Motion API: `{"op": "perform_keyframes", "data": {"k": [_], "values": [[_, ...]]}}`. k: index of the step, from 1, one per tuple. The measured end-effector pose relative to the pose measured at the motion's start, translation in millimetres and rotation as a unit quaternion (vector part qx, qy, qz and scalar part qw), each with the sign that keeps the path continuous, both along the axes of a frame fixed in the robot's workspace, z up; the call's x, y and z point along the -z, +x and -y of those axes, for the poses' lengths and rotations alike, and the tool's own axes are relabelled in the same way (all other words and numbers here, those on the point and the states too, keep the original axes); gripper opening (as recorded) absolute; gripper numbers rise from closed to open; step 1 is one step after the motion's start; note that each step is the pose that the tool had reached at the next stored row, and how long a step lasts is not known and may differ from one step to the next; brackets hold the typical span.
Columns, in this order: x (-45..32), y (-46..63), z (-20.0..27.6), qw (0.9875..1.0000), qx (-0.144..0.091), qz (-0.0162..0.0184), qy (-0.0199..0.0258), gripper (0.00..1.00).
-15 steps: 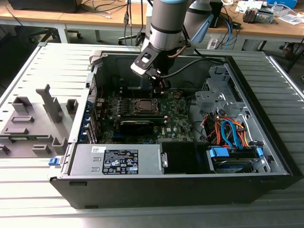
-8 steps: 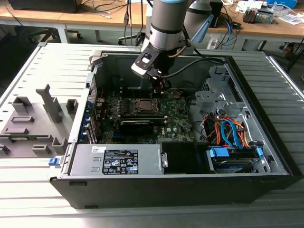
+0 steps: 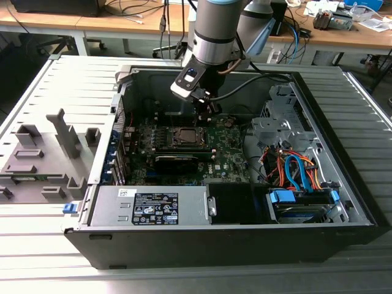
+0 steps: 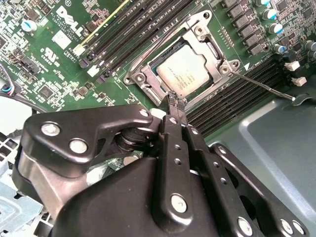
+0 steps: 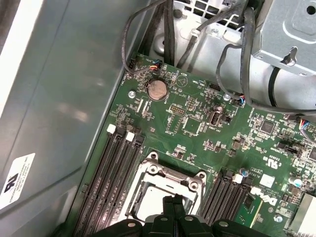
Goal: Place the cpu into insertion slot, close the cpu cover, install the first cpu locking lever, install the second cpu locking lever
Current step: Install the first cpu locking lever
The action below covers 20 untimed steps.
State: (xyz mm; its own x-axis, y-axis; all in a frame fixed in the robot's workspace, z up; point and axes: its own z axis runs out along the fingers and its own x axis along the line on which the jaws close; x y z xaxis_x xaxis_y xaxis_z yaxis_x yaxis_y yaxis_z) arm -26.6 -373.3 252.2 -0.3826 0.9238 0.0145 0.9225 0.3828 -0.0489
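I have the gripper (image 4: 176, 102) clenched shut, its tips at the cover's (image 4: 216, 51) near edge. The cpu (image 4: 183, 69) lies framed under that cover. A lever (image 4: 266, 87) juts out over the memory slots (image 4: 232, 98). Gripper body hides the board nearest me.

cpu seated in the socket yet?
Yes: in the second wrist view the cpu lies flat inside the window of the cpu cover.

Ribbed grey surface (image 3: 37, 257) under the open computer case (image 3: 233, 245). Behind the case, wooden desks (image 3: 92, 21) strewn with cables (image 3: 131, 9). At the case's side, grey moulded holders (image 3: 43, 159) on the surface.
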Motion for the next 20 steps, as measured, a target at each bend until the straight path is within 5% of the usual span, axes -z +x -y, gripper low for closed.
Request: {"op": "perform_keyframes", "data": {"k": [20], "values": [[0.0, 0.0, 0.0, 0.9995, -0.031, 0.0000, 0.0000, 0.11]]}}
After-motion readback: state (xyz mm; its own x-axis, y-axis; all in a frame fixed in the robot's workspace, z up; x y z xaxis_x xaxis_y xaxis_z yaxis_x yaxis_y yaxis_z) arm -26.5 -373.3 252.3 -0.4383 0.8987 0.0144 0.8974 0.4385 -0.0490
